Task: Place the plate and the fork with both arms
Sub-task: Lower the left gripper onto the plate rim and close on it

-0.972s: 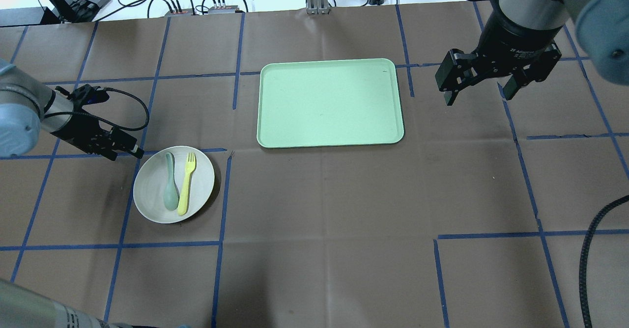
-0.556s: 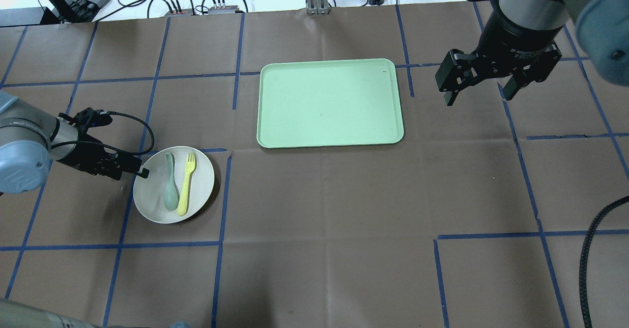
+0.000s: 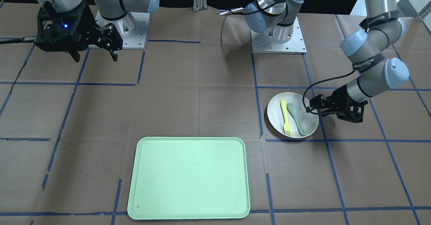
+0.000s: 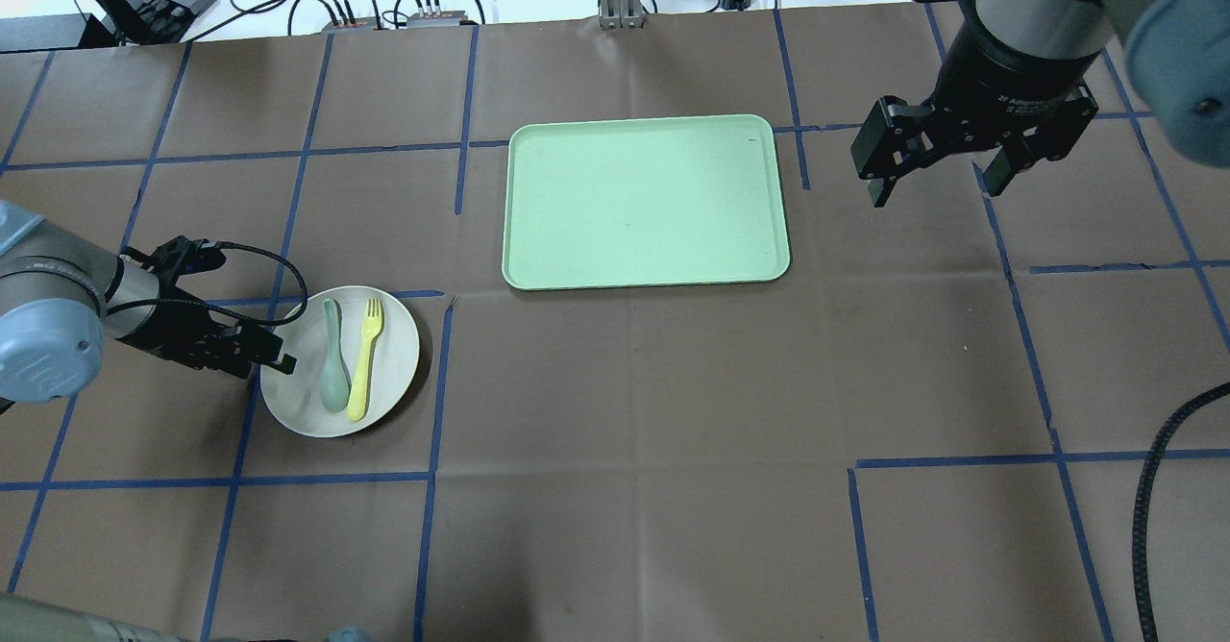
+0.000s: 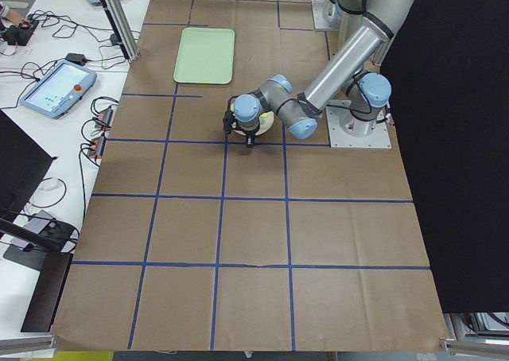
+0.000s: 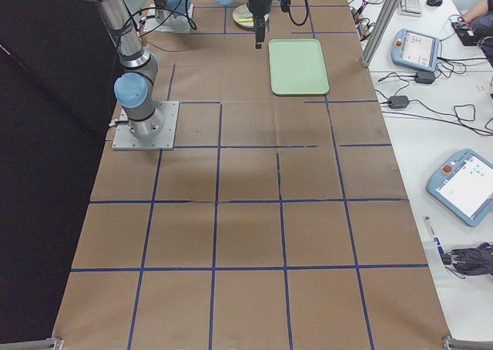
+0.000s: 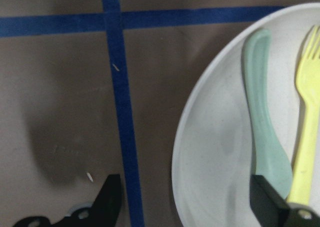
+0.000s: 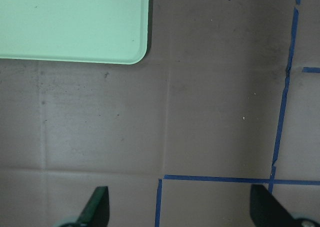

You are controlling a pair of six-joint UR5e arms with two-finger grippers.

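- The plate [image 4: 396, 349] sits on the counter [image 4: 673, 431] on the robot's left side, nearer the robot than the tray.
- The fork [image 4: 366, 358] lies inside the plate, tines pointing away from the robot. A grey-green spoon [image 4: 333, 373] lies just beside it, on its left.
- The left gripper [image 4: 273, 359] is low at the plate's left edge. Its jaws are parted and straddle the rim, one finger outside and one over the plate; whether either touches it is unclear.
- Farther out, the mint-green tray [image 4: 646, 202] lies flat mid-counter with nothing in it.
- The right gripper [image 4: 937, 185] hangs above the counter, off the tray's right side, jaws spread wide and holding nothing.
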